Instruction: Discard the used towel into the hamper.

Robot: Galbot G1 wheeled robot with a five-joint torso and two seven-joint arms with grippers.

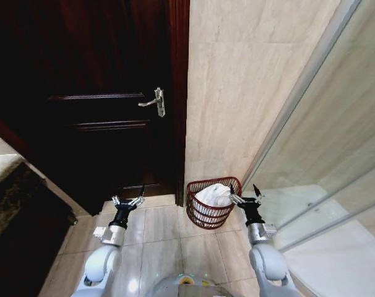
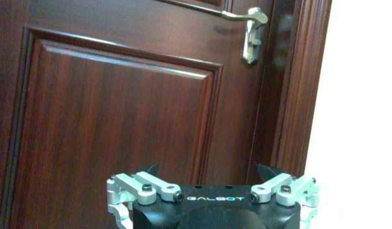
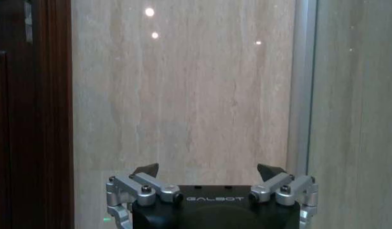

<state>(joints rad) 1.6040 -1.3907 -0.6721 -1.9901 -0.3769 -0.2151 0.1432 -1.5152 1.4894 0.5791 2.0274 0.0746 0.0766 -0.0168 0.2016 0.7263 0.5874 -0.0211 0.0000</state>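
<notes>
Both tools, left (image 1: 128,201) and right (image 1: 247,197), gape empty beside the hamper (image 1: 203,216) holding a white towel (image 1: 213,195).

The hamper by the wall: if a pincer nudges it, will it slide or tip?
The hamper is openwork wire, so probably light; on the smooth floor tiles it would likely slide. It stands upright, but a high push might tip it. The white towel heaped inside is soft and adds little weight. The open right pincer is beside its rim.
</notes>
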